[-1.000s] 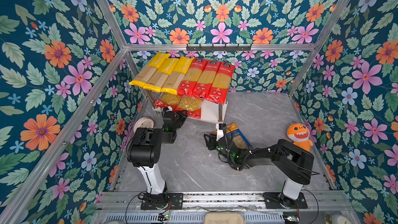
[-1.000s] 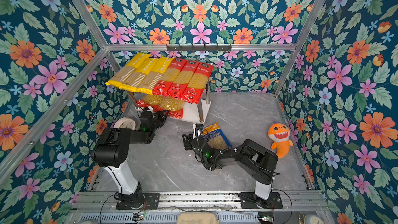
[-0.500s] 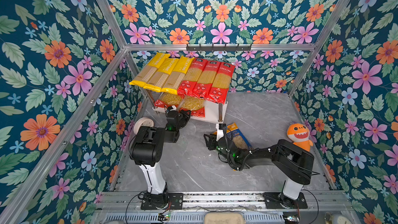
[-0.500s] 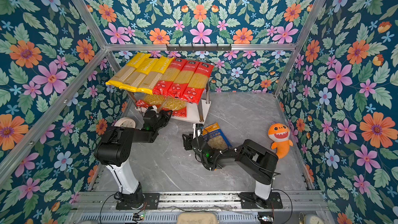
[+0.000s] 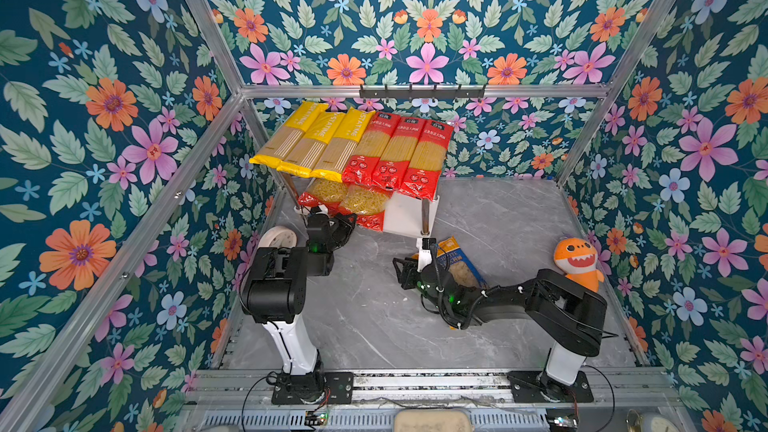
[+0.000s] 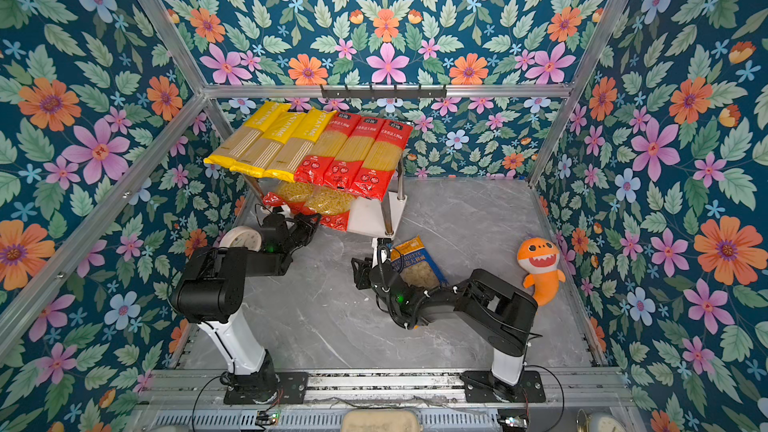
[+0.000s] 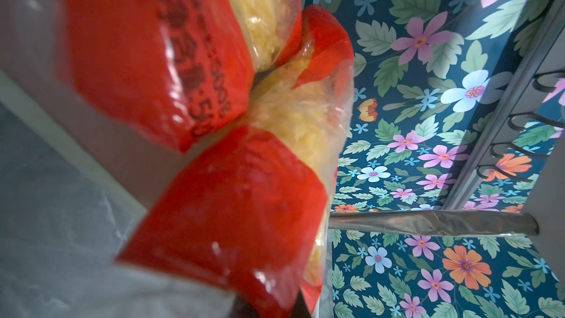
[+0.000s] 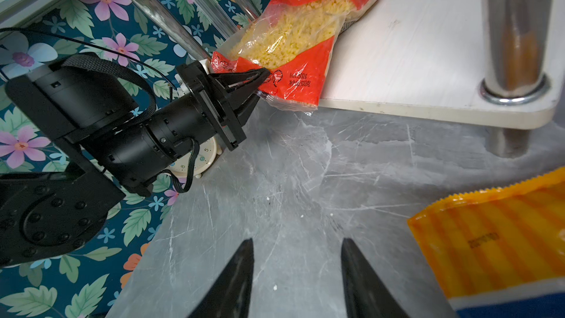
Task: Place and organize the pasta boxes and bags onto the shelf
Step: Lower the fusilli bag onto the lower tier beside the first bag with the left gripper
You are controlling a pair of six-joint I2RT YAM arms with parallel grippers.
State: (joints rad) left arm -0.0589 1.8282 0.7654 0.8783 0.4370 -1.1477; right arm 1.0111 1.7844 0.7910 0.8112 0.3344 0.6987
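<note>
Top views, shelf (image 5: 406, 214): two white boards on chrome legs, at the back left of the floor (image 5: 374, 317).
Top views, spaghetti (image 5: 390, 151): six packs side by side on the top board, yellow on the left, red on the right.
Top views, red bags (image 5: 365, 201): two, overlapping, on the lower board's left part.
Top views, left gripper (image 5: 348, 222): at the red bags' near edge.
Top views, blue bag (image 5: 457, 261): flat on the floor in front of the shelf, just beside the right gripper (image 5: 402, 271).
Left wrist, red bags (image 7: 214, 194): fill the left and middle of the view; the fingertips show at the bottom edge, on either side of a bag's corner.
Right wrist, left gripper (image 8: 261, 79): clenched on a red bag (image 8: 293, 44) at the corner overhanging the board's edge.
Right wrist, right gripper (image 8: 296, 270): fingers spread above bare floor, nothing between them; the blue bag's orange end (image 8: 489, 240) lies beside it.
</note>
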